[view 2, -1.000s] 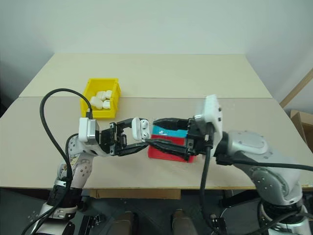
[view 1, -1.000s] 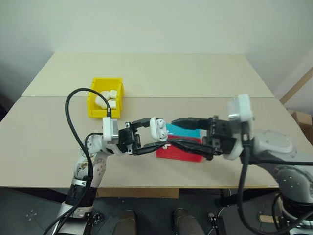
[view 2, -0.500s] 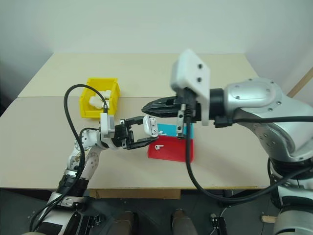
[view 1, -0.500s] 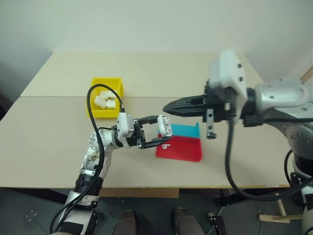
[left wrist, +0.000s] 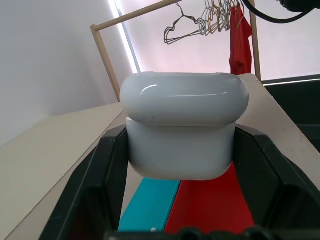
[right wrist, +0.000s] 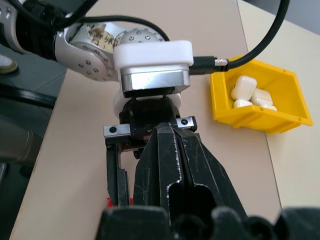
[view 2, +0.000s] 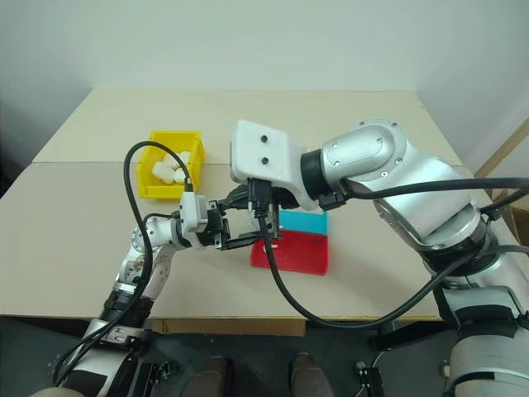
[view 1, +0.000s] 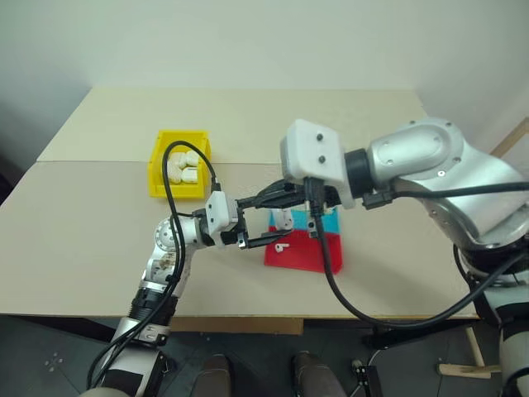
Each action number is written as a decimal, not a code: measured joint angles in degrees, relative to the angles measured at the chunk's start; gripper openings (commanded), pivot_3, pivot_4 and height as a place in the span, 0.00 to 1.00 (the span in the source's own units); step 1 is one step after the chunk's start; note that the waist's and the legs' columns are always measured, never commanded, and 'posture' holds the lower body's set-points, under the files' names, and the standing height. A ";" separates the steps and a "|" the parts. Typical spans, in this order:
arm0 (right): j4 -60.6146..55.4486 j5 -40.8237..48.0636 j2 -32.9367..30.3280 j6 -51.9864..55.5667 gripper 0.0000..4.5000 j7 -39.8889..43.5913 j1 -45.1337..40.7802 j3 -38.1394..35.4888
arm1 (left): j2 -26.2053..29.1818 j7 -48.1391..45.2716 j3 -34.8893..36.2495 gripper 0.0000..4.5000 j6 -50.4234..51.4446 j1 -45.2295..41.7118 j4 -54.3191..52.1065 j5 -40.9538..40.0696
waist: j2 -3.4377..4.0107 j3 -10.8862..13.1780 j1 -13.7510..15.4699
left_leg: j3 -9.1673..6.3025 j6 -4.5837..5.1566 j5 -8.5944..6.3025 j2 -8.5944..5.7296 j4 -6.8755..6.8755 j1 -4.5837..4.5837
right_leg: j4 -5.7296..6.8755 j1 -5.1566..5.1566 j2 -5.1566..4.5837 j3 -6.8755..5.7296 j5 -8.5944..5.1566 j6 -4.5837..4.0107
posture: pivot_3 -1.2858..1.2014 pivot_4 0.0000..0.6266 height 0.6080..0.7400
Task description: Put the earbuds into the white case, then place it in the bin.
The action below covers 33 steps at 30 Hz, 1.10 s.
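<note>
White case (left wrist: 184,131), lid open, sits clamped in left gripper (left wrist: 183,150) at frame centre, above red/teal tray (view 1: 307,248). Right gripper (right wrist: 172,145), fingers pressed together, hangs just over it. Bin (view 1: 180,169) w/ other cases upper left; one earbud (view 1: 283,246) on tray.

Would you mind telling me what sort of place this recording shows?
Probably a lab or test room: a plain beige table against bare walls, a yellow bin of white cases, and a clothes rack with hangers.
</note>
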 measured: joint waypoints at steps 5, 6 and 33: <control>-0.01 -4.85 0.46 -1.82 0.01 1.60 0.71 2.45 | 0.05 0.01 -0.13 0.62 -0.38 0.03 -0.35 0.00 | 0.00 0.00 -0.11 | 0.00 0.00 0.00 0.00 0.00 -0.01 | -0.01 0.00 0.00 0.00 0.00 0.00 | 0.52 0.24 1.00; 0.02 -5.69 0.46 -2.07 0.01 1.94 0.86 2.81 | 0.05 0.01 -0.16 0.62 -0.41 0.08 -0.38 0.00 | 0.00 0.00 -0.09 | 0.00 0.00 0.00 0.00 0.00 -0.01 | -0.01 0.00 0.00 0.00 0.00 0.00 | 0.52 0.24 1.00; 1.36 -9.87 0.96 -4.55 0.01 6.68 4.64 -6.23 | 0.80 -0.48 0.18 0.62 -0.76 0.91 -0.57 -1.31 | 0.01 0.00 -0.09 | -0.01 0.00 0.00 -0.01 0.02 0.01 | 0.04 0.02 0.00 0.00 0.00 -0.01 | 0.52 0.24 1.00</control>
